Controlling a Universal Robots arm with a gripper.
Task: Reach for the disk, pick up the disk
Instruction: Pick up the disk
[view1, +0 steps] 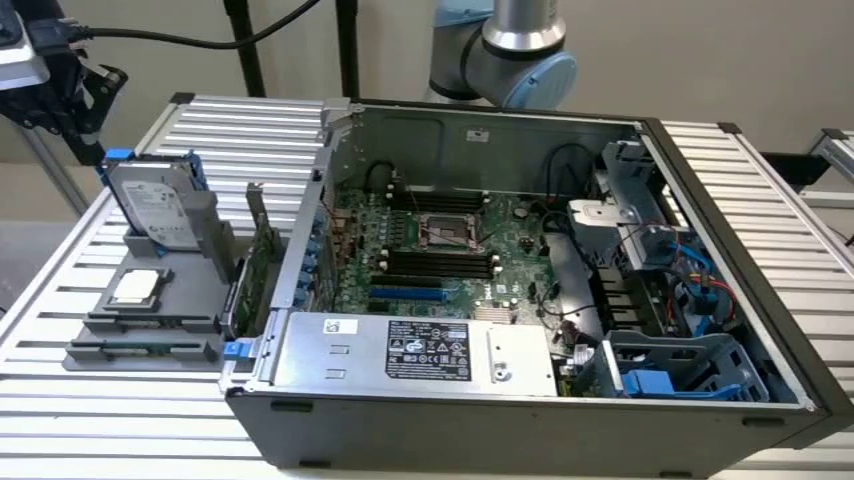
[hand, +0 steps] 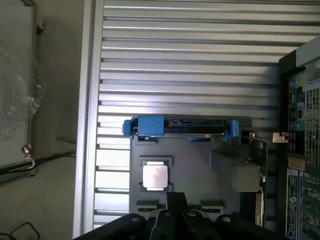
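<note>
The pincer (hand: 176, 198) is closed, its black fingers pressed together with nothing between them; it hangs above the disk (view1: 151, 204) and clear of it, touching nothing; in the exterior view it sits at the top of the exterior view's left, higher than the disk and a little further to that side. The disk stands on edge, leaning slightly, in a slot of a grey holder (view1: 144, 335) on the slatted metal worktop (view1: 134, 425); its white label faces the exterior camera and blue rails frame its sides; the wrist view shows its top edge, with blue rail ends at both ends. A small square silver-topped chip (view1: 138, 288) lies flat on the same holder, just beside the foot of the disk. The open computer case (view1: 534, 425) lies on the worktop at the exterior view's right of the holder; a silver power-supply box (view1: 414, 350) sits along its near side.
</note>
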